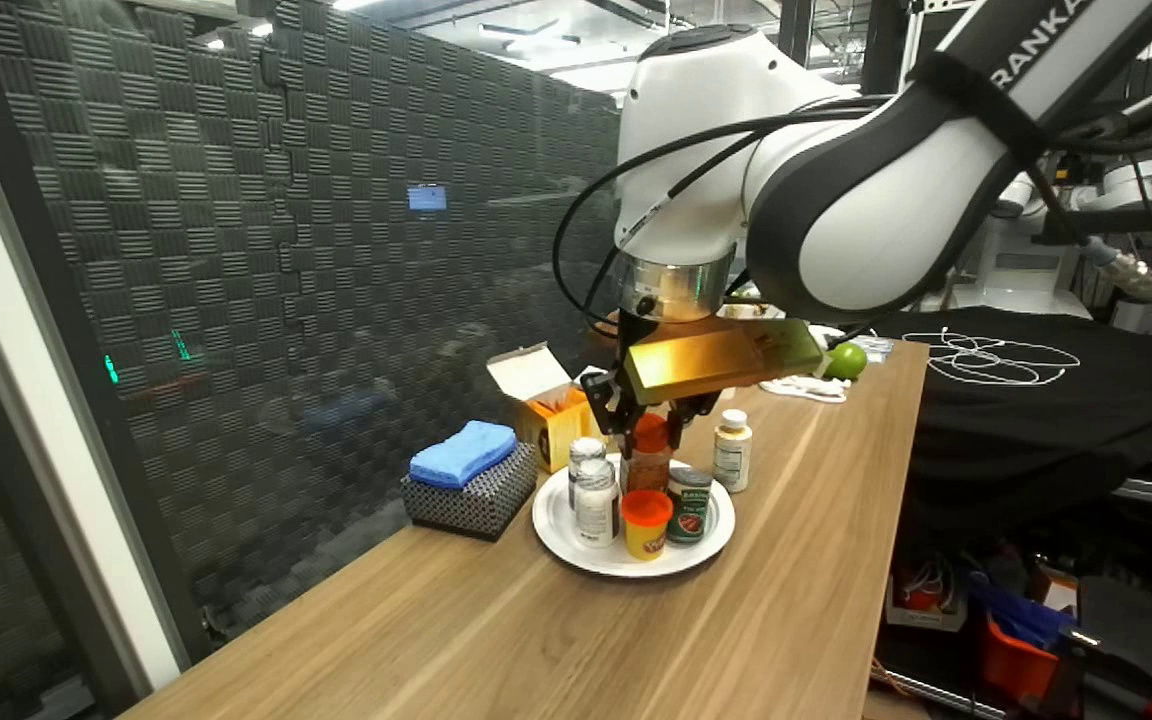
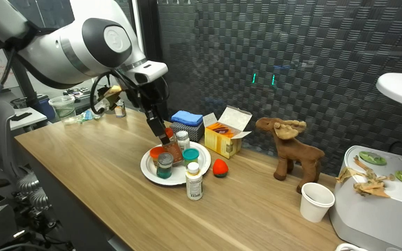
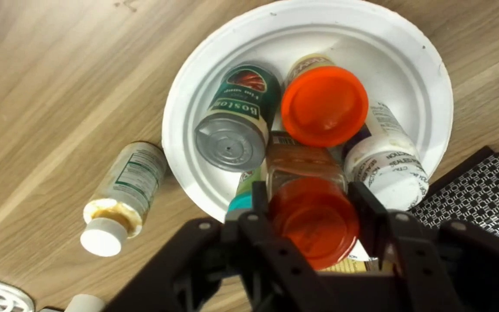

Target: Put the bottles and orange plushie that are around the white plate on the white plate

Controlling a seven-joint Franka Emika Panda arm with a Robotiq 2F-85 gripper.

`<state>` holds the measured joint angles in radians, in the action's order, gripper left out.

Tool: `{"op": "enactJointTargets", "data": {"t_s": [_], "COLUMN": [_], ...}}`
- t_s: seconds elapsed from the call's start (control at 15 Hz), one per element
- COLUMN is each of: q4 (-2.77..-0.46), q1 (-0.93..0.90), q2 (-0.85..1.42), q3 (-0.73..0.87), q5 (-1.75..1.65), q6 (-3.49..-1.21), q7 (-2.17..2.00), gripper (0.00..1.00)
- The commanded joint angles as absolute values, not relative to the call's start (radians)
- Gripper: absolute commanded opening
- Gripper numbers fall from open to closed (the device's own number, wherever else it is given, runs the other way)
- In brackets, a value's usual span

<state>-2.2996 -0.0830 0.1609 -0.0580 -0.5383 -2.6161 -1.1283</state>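
My gripper [image 3: 308,188] is shut on the red-capped bottle [image 3: 301,162], one finger against either side of its cap. That bottle leans slightly in an exterior view, over the white plate [image 2: 148,170]; whether its base touches the plate I cannot tell. On the plate stand two white bottles [image 1: 596,512], an orange-lidded tub [image 3: 325,106], a green can [image 3: 245,104] and a teal-topped jar [image 2: 191,156]. A white-capped bottle [image 2: 194,184] stands on the table just off the rim. Beside the plate lies the orange plushie [image 2: 220,168], which shows only in that exterior view.
An open yellow carton [image 2: 218,142] and a patterned box [image 1: 491,500] bearing a blue cloth [image 1: 463,454] stand close behind the plate. Farther along are a brown plush moose [image 2: 295,150], white cups [image 2: 314,205] and a grey appliance [image 2: 379,209]. A green apple [image 1: 846,361] also shows.
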Motion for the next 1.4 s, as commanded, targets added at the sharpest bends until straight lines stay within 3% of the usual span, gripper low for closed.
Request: {"op": "enactJointTargets", "data": {"t_s": [0.0,1.0,1.07,1.2,1.33], "q4": [-2.249,-2.194,-2.193,-2.204,-2.217], "q1": [-0.1,-0.144,-0.151,-0.156,-0.16], "q2": [0.192,0.246,0.244,0.228,0.201], "q3": [-0.039,-0.005,0.002,0.004,0.0], "q5": [-0.454,-0.358,-0.376,-0.373,-0.367], "q6": [-2.618,-2.598,-2.59,-2.594,-2.6], "q7": [-1.046,-0.959,-0.973,-0.976,-0.977], "gripper": [0.24,0.24,0.74,0.8,0.95]}}
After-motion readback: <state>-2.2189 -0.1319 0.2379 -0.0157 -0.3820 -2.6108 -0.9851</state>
